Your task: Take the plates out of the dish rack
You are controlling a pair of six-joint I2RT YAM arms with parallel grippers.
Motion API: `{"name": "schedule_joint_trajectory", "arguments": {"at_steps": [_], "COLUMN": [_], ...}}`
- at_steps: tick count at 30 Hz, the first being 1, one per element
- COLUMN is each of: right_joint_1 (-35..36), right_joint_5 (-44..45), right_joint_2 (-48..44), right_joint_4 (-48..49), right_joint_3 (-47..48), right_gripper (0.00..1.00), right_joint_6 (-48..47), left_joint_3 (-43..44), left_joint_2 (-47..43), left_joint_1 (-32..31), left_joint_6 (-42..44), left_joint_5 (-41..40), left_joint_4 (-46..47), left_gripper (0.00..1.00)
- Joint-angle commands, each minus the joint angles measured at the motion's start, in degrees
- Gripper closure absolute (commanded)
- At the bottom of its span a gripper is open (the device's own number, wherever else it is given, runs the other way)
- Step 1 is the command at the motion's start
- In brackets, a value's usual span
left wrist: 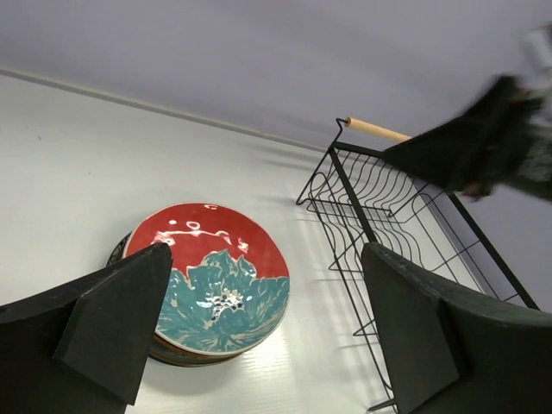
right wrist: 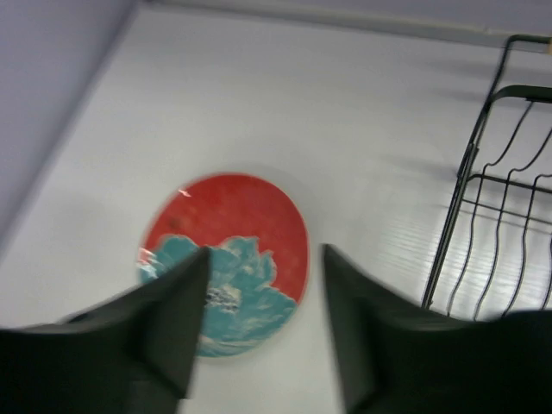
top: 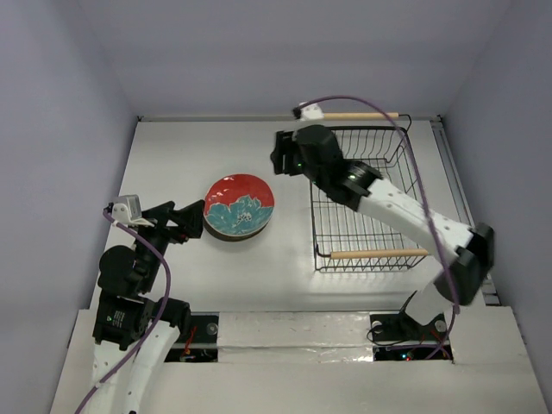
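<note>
The red plate with a teal flower (top: 239, 205) lies on top of a stack of plates on the table, left of the dish rack (top: 358, 226). The black wire rack holds no plates that I can see. The other plates show only as edges under the red plate (left wrist: 168, 352). My left gripper (top: 191, 222) is open and empty, just left of the stack. My right gripper (top: 278, 158) is open and empty, above the table between the rack's far left corner and the stack. The red plate also shows in the left wrist view (left wrist: 216, 280) and the right wrist view (right wrist: 237, 228).
The rack's wooden handles are at its far end (top: 362, 115) and near end (top: 379, 254). My right arm reaches across over the rack. Grey walls close in the table on the left, back and right. The rack shows in the left wrist view (left wrist: 392, 203) and right wrist view (right wrist: 483, 216).
</note>
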Motion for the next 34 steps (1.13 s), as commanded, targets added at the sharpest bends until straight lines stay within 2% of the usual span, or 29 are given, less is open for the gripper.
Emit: {"name": "schedule_joint_trajectory", "arguments": {"at_steps": [1,3,4,6,8,9,10,12,13,15,20,25,29,34], "right_joint_1": [0.6,0.6,0.6,0.6,0.6,0.6,0.6,0.6,0.6,0.6,0.6,0.6,0.6,0.6], "right_joint_5": [6.2,8.8,10.0,12.7,15.5,16.4,18.0,19.4,21.4,23.8,30.7,31.2,31.2,31.0], "right_joint_2": [-12.3,-18.8,-25.7,-32.6,-41.7,-44.4,-46.9,-53.7,-57.4,-60.5,-67.6,-75.9,-76.8,-75.0], "right_joint_4": [7.3,11.3,12.8,17.0,18.5,18.8,18.9,19.0,19.1,19.2,19.1,22.0,21.4,16.2], "right_joint_3": [-6.2,-9.9,-12.0,-18.2,-22.6,-23.8,-24.8,-27.6,-28.5,-31.2,-35.5,-37.9,-38.2,-35.8], "right_gripper": [0.50,0.85,1.00,1.00,0.90,0.81,0.56,0.33,0.15,0.01,0.00,0.00,0.01,0.00], "right_joint_6": [-2.8,-4.1,-4.5,-6.7,-7.9,-8.7,-9.0,-9.3,-9.2,-9.1,-7.7,-8.0,-8.6,-6.9], "left_joint_3": [-0.5,-0.5,-0.5,-0.1,0.0,0.2,0.4,0.9,2.1,3.4,9.9,13.0,11.8,11.2], "left_joint_2": [0.9,1.2,1.5,2.2,2.4,2.5,2.8,3.1,3.7,4.1,5.5,5.6,4.8,4.2], "left_joint_1": [-0.3,0.3,0.3,0.3,0.3,0.3,0.3,0.3,0.3,0.3,0.3,0.3,0.3,0.3], "left_joint_6": [0.1,0.2,0.2,0.3,0.4,0.5,0.6,0.6,0.7,0.7,1.6,3.0,2.5,2.0], "left_joint_5": [1.6,1.3,1.0,0.6,0.4,0.4,0.1,-0.2,-0.3,-0.2,-0.7,-1.3,-1.8,-0.6], "left_joint_4": [3.2,3.3,3.2,3.0,3.2,3.3,3.5,3.7,3.6,3.4,2.6,1.5,1.2,1.4], "left_gripper": [0.09,0.06,0.05,0.04,0.04,0.04,0.04,0.04,0.04,0.04,0.05,0.05,0.05,0.05]}}
